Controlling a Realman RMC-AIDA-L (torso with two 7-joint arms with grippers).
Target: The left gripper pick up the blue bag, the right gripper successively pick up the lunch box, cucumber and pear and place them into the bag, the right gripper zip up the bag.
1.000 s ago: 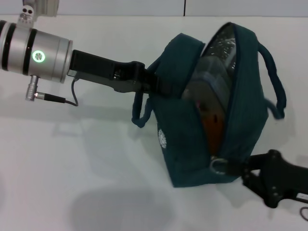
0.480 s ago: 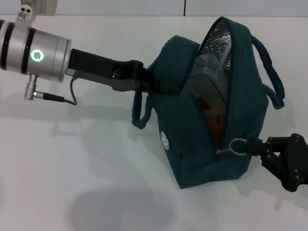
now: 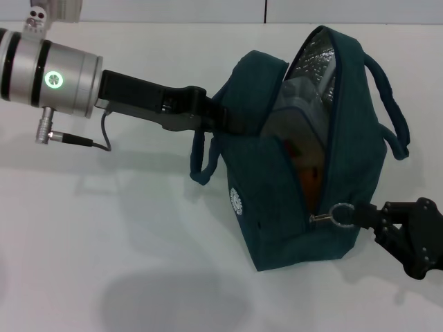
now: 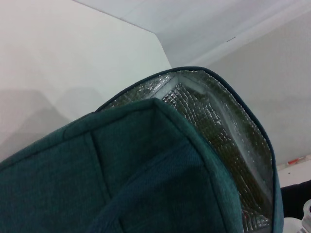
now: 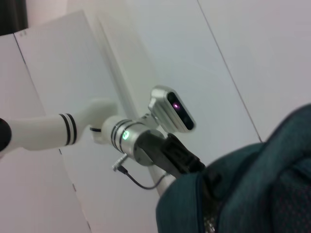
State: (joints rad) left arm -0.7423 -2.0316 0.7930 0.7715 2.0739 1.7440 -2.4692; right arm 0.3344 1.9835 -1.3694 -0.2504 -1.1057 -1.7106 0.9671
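Zipping is barely begun: right gripper (image 3: 365,216) clamped on the ring pull (image 3: 340,214), left gripper (image 3: 232,121) pinching the loaded, gaping blue bag (image 3: 277,207).

It looks like a robot test room or lab, not a home. The big flat white table (image 3: 138,242) is plain, and the smooth white wall panels (image 5: 252,53) behind have only thin dark lines. A white robot body with black rings and a small green light (image 5: 127,135) stands there.
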